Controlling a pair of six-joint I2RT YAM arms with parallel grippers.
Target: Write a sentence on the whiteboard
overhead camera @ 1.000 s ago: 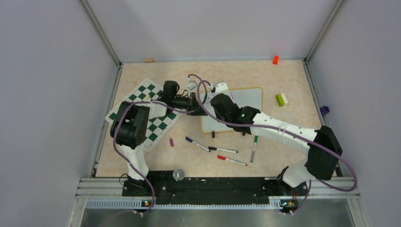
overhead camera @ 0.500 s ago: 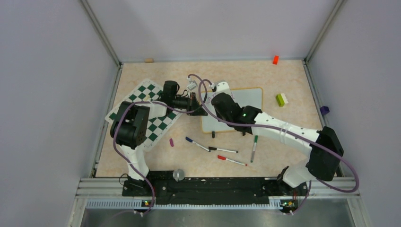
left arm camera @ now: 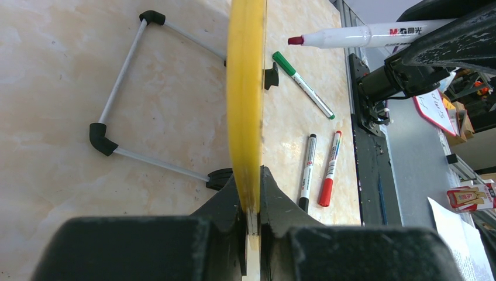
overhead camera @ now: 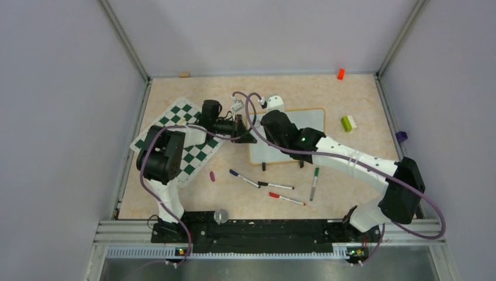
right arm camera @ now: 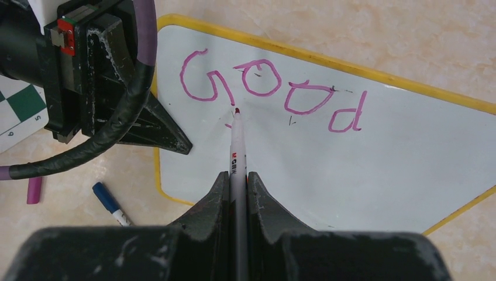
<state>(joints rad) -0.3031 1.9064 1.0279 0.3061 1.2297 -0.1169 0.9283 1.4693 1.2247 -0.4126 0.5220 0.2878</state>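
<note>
The whiteboard (overhead camera: 304,126), white with a thin yellow frame, lies right of the chessboard mat; it also shows in the right wrist view (right arm camera: 351,170) and edge-on in the left wrist view (left arm camera: 245,88). Purple "Good" (right arm camera: 272,91) stands on its top line, with a small purple mark below the first letters. My left gripper (left arm camera: 251,202) is shut on the board's left edge. My right gripper (right arm camera: 237,187) is shut on a white marker (right arm camera: 236,146) whose tip sits just under the "G". That marker shows in the left wrist view (left arm camera: 362,36).
Loose markers lie in front of the board: blue (overhead camera: 243,178), black (overhead camera: 276,186), red (overhead camera: 286,199), green (overhead camera: 314,183). A purple cap (overhead camera: 212,175) lies by the chessboard mat (overhead camera: 175,137). Yellow-green block (overhead camera: 348,123), orange block (overhead camera: 340,74) and a dark purple block (overhead camera: 400,136) lie at right.
My right arm has risen slightly over the board with the marker. The left arm has stayed still.
</note>
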